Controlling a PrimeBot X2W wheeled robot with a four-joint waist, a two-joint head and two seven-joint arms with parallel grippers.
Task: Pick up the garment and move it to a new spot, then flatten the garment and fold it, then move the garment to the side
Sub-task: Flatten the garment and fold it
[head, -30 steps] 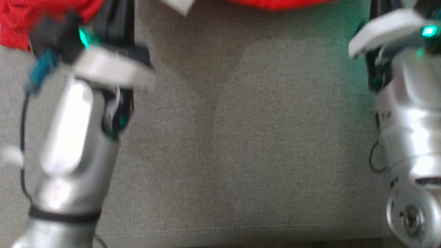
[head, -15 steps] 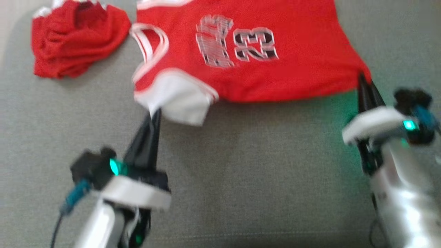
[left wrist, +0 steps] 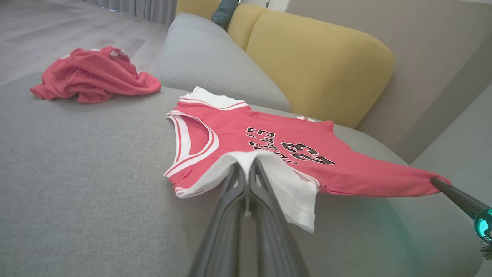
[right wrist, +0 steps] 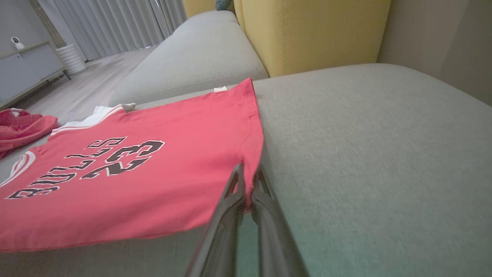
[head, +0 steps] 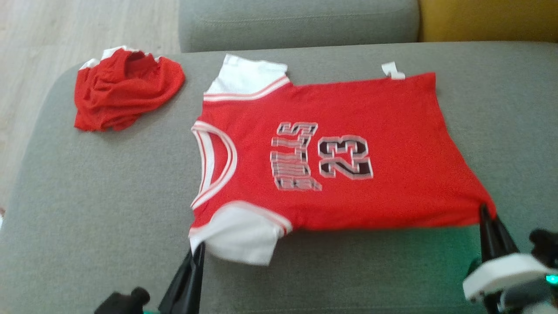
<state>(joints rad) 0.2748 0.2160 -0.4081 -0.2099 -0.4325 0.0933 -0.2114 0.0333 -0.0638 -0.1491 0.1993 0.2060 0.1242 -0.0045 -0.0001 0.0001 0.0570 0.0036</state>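
The garment (head: 392,144) is a red jersey with white sleeves and the number 23, spread face up on the grey sofa seat (head: 109,196). My left gripper (head: 198,249) is shut on the near white sleeve (left wrist: 284,181); the left wrist view shows its fingers (left wrist: 234,188) pinching the sleeve's edge. My right gripper (head: 484,211) is shut on the jersey's near hem corner (right wrist: 251,169), which is lifted a little off the cushion. The same jersey (right wrist: 115,181) stretches away to the left in the right wrist view.
A crumpled red cloth (head: 124,91) lies at the seat's far left corner. Behind the seat are a grey cushion (head: 296,22) and a yellow backrest (left wrist: 319,65). Wooden floor (head: 65,35) lies past the left edge. Bare seat lies right of the jersey (right wrist: 384,154).
The head camera has tilted up, so the whole jersey and the red cloth have come into view. Both grippers stay shut on the sleeve and the hem corner.
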